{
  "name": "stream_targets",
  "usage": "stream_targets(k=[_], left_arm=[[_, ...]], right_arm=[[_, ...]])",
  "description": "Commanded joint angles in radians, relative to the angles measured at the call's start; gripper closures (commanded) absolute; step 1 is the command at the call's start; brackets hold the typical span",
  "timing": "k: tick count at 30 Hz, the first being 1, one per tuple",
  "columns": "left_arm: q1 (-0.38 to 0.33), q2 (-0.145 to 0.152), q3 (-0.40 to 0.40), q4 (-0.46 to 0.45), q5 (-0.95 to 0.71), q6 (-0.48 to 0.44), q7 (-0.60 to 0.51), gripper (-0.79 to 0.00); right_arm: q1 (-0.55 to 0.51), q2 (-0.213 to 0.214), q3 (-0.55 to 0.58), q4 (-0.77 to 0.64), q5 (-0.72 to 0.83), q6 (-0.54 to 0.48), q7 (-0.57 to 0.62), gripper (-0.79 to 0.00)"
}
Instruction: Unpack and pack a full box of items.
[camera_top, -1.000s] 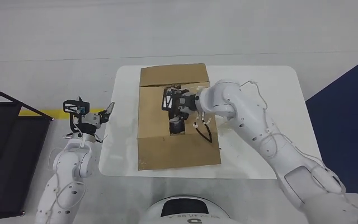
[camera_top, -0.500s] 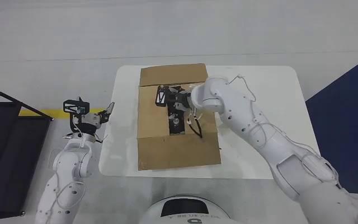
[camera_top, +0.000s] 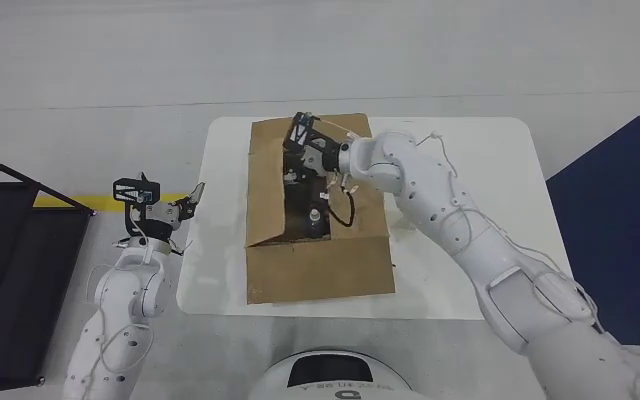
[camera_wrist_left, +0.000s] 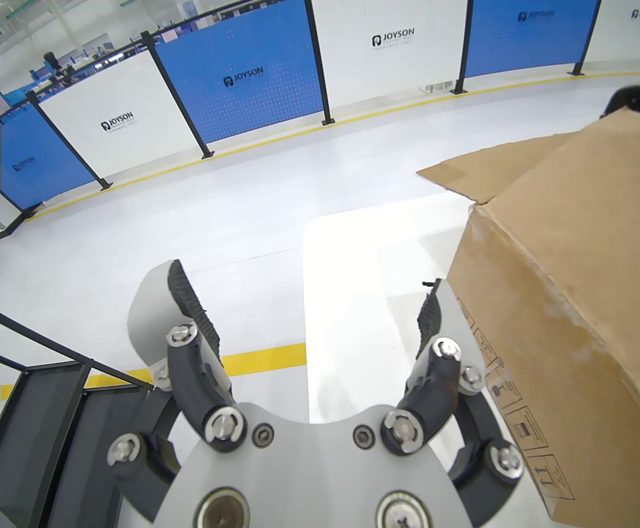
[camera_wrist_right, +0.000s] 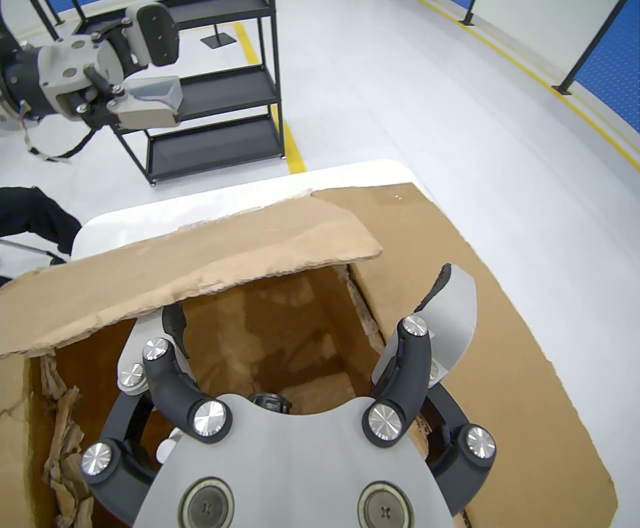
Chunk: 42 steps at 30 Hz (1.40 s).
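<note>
1 right end effector (camera_wrist_right: 310, 295) over box (camera_wrist_right: 400, 225)

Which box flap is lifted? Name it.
The left-side flap, nearest the left end effector: it tilts upward, while the far flap and near flap lie flat, folded outward.

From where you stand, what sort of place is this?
Most likely an industrial hall or robot test area. Blue and white partition panels fence off a smooth pale floor marked with yellow lines, a black metal shelf rack stands nearby, and a cardboard box sits on a white table.
</note>
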Motion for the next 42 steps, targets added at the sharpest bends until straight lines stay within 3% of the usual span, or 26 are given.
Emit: stream_targets(k=[1, 15, 24, 28, 35, 38, 42], left_arm=[[0.000, 0.000, 0.000, 0.000, 0.000, 0.000, 0.000, -0.785], [-0.001, 0.000, -0.002, 0.001, -0.003, 0.003, 0.000, -0.785], [-0.021, -0.007, -0.093, -0.001, -0.090, 0.085, 0.027, -0.785], [-0.038, -0.010, -0.050, -0.029, -0.076, 0.052, 0.012, -0.785], [-0.089, -0.022, 0.162, 0.004, 0.125, 0.022, -0.053, -0.785], [-0.098, -0.027, 0.203, 0.028, 0.177, 0.039, -0.057, -0.785], [-0.106, -0.030, 0.206, 0.056, 0.181, 0.050, -0.059, -0.785]], right_arm=[[0.015, -0.016, -0.019, -0.011, 0.006, 0.029, -0.004, -0.785], [0.179, -0.199, -0.238, 0.193, 0.014, 0.052, 0.023, -0.785], [0.216, -0.299, -0.314, 0.334, -0.013, 0.060, 0.071, -0.785], [0.231, -0.325, -0.317, 0.384, -0.016, 0.042, 0.062, -0.785], [0.248, -0.310, -0.261, 0.424, -0.046, 0.032, -0.047, -0.785], [0.240, -0.272, -0.211, 0.401, -0.076, 0.054, -0.086, -0.785], [0.189, -0.189, -0.100, 0.294, -0.130, 0.103, -0.119, -0.785]])
